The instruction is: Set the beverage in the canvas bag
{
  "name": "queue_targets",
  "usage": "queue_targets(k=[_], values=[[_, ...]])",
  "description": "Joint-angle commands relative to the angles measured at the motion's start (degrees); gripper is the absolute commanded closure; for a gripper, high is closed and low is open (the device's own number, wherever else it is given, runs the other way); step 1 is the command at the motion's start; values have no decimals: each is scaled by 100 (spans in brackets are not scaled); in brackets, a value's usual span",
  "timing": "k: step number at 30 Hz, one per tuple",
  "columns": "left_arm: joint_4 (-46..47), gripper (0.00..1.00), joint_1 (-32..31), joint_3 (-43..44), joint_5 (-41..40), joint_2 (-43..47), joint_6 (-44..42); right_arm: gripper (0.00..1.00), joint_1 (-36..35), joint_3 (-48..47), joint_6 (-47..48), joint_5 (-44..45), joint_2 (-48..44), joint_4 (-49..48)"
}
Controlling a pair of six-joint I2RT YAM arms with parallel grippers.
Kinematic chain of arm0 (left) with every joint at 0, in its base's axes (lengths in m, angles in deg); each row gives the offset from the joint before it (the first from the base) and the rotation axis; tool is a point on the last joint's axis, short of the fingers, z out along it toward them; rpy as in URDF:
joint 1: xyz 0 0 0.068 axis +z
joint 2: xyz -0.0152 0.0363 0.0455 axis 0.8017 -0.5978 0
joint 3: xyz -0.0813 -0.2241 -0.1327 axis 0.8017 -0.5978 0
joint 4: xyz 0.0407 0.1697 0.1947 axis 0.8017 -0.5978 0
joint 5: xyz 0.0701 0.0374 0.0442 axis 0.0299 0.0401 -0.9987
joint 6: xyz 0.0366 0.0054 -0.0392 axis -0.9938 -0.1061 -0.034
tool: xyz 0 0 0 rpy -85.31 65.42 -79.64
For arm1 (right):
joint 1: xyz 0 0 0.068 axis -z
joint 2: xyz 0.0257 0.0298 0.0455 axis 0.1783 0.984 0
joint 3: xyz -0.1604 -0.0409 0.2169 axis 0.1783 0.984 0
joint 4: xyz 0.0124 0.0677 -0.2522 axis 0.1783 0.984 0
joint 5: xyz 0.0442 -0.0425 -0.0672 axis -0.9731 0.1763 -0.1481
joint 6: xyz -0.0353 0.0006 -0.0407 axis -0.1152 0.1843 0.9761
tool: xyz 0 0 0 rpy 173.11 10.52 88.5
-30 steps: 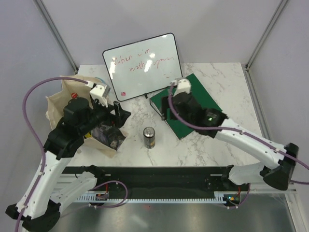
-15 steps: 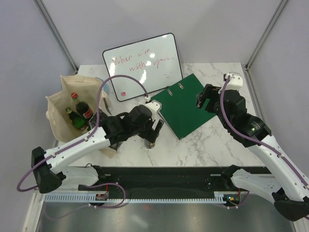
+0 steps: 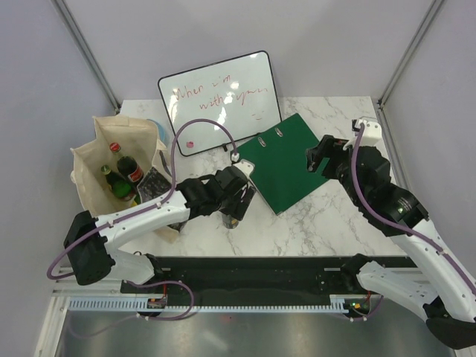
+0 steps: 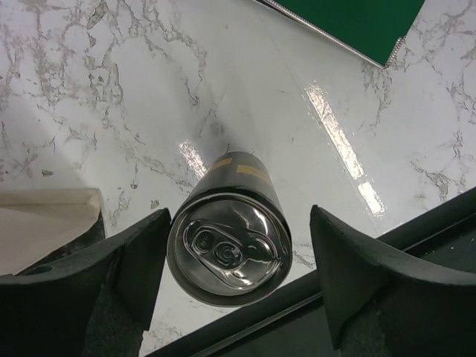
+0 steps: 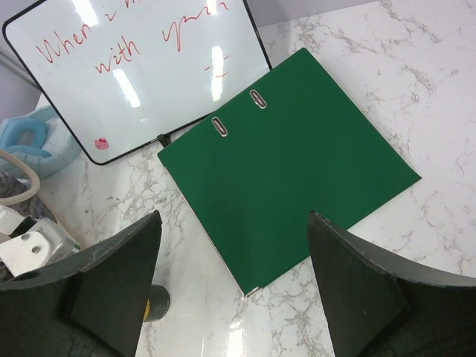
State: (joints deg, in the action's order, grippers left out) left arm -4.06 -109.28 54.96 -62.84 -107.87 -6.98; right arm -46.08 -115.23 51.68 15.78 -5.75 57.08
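Note:
The beverage, a dark can with a silver top, stands upright on the marble table right of the bag. In the top view it is mostly hidden under my left gripper. That gripper is open, one finger on each side of the can, the left finger close to it and the right finger apart. The canvas bag stands open at the left with a red-capped cola bottle and a green bottle inside. My right gripper is open and empty above the green binder. The can's base shows in the right wrist view.
A whiteboard with red writing leans at the back. The green binder lies in the middle right. A light blue object sits behind the bag. A corner of the bag lies left of the can. A black rail runs along the near edge.
My left arm has swung from the bag over to the can and now straddles it. My right arm has pulled back from the binder towards the right.

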Motion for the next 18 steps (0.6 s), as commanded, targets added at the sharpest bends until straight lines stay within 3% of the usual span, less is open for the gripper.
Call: queue_targets(k=[1, 10, 13, 15, 17, 18], values=[[43, 20, 0, -1, -295, -18, 330, 14, 13, 82, 151, -122, -142, -82], [-37, 25, 0, -80, -295, -159, 409, 14, 4, 109, 160, -175, -238, -82], [-80, 30, 0, -98, -304, -159, 409, 14, 4, 135, 142, -183, -309, -82], [-150, 46, 0, -72, -330, -159, 409, 14, 13, 126, 151, -175, -353, -81], [-212, 70, 0, -37, -409, -89, 418, 14, 13, 117, 133, -166, -370, -82], [-256, 74, 0, 68, -435, -62, 418, 14, 13, 117, 125, -175, -379, -82]])
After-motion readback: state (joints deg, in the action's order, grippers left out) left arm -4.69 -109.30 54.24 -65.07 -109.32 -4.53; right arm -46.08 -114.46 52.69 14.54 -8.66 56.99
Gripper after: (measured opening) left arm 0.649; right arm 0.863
